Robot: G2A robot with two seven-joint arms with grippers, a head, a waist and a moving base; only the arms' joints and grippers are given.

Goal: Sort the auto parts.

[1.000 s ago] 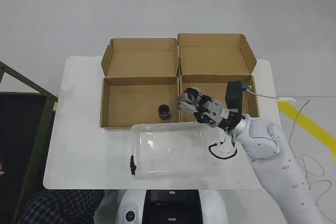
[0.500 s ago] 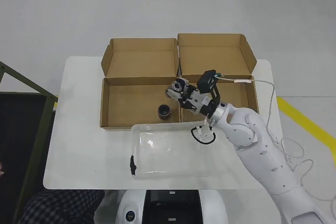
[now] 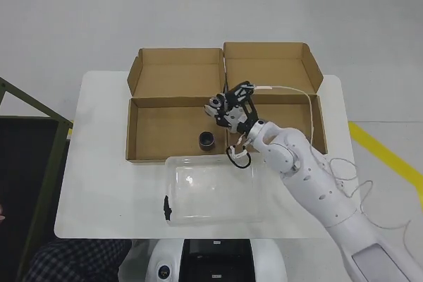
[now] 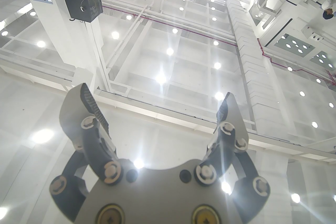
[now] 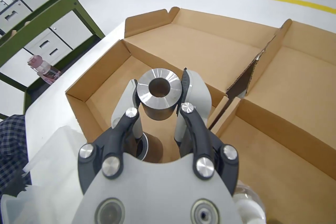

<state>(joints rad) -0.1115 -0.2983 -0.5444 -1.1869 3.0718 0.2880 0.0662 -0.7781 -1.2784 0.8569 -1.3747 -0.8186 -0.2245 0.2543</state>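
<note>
We grip a metal ring [image 3: 214, 106] with our right gripper [image 3: 218, 109] above the left box [image 3: 162, 127] | another ring [image 3: 207, 139] lies inside | clear tub [image 3: 211, 201] just beside it

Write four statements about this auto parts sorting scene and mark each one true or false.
1. The right gripper is closed on a silver hollow metal cylinder. True.
2. The left gripper grips a part. False: its jaws are open with nothing between them.
3. A dark cylindrical part sits in the brown cardboard box on the robot's left. True.
4. The clear plastic bin sits inside a cardboard box. False: it stands on the white table, on the robot's side of the boxes.
</note>
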